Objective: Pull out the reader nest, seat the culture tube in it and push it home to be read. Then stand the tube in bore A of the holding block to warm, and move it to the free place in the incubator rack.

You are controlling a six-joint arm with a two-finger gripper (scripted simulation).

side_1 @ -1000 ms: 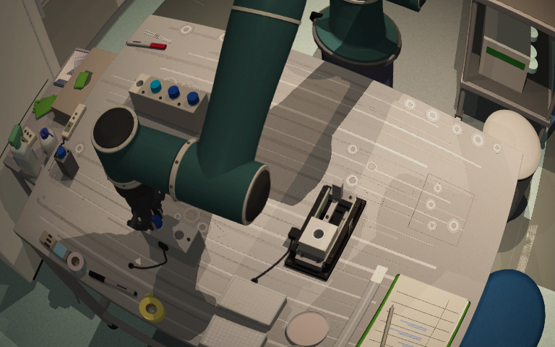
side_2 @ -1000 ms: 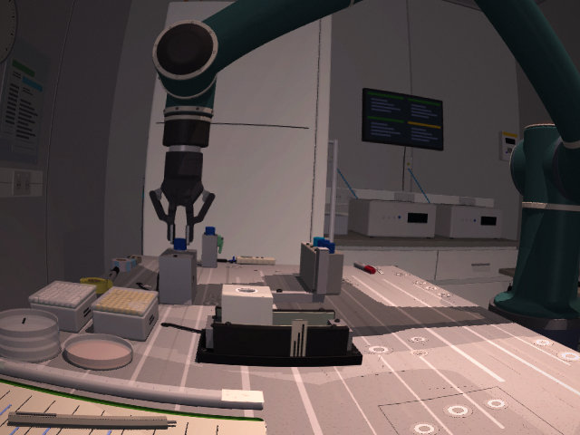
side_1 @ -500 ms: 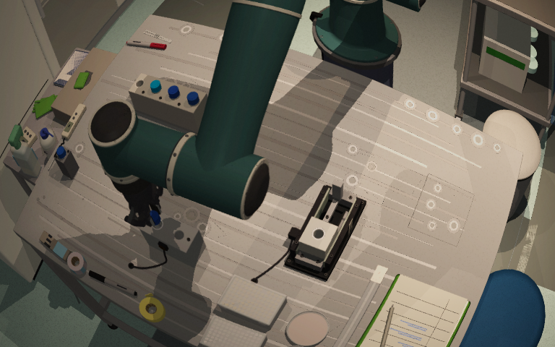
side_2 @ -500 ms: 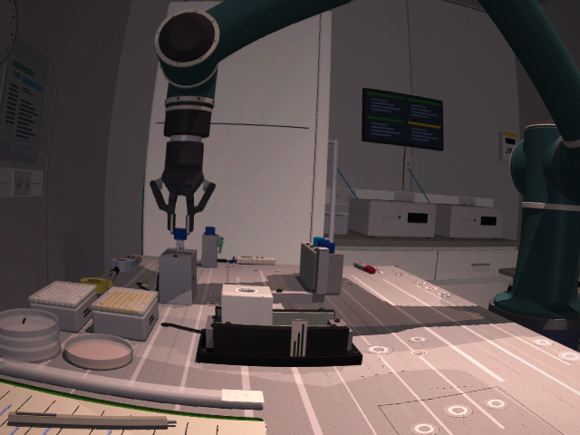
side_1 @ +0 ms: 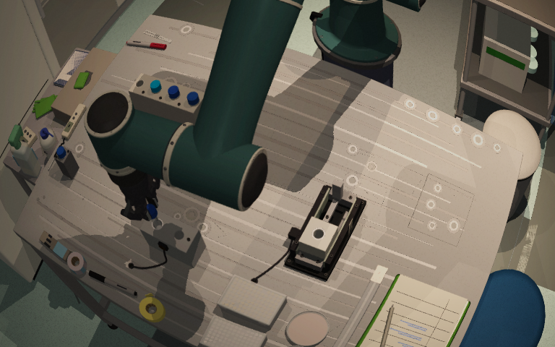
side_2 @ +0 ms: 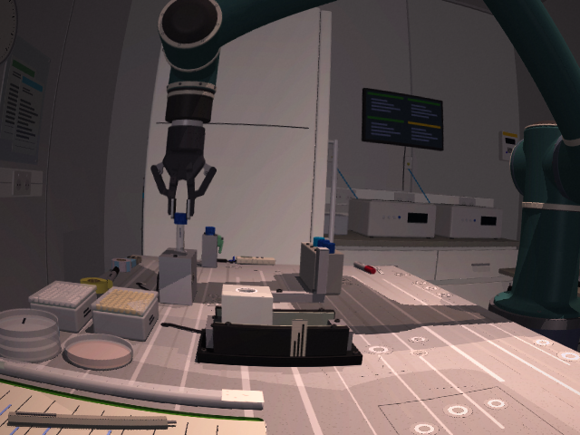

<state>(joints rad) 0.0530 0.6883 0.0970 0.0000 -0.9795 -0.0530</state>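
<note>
At the left end of the bench stands the grey holding block (side_2: pixel 177 276) (side_1: pixel 176 239), and I grip the blue cap of the culture tube (side_2: pixel 180 232) (side_1: pixel 152 212) in my closed gripper (side_2: pixel 180 211) straight above it. The tube hangs upright, its lower part still down in the block's bore. The reader (side_2: pixel 276 335) (side_1: pixel 325 231) sits mid-bench with its white nest (side_2: pixel 247 303) (side_1: pixel 316 239) pulled out and its well empty. The incubator rack (side_1: pixel 170 96) (side_2: pixel 321 267) stands behind, holding three blue-capped tubes with one free hole at its left end.
Two tip boxes (side_2: pixel 96 306) and two dishes (side_2: pixel 97 350) sit at the near left edge. A small block with a blue-capped tube (side_1: pixel 65 161) and bottles (side_1: pixel 24 149) stand on the far left. A notebook (side_1: pixel 413 315) lies in the front corner.
</note>
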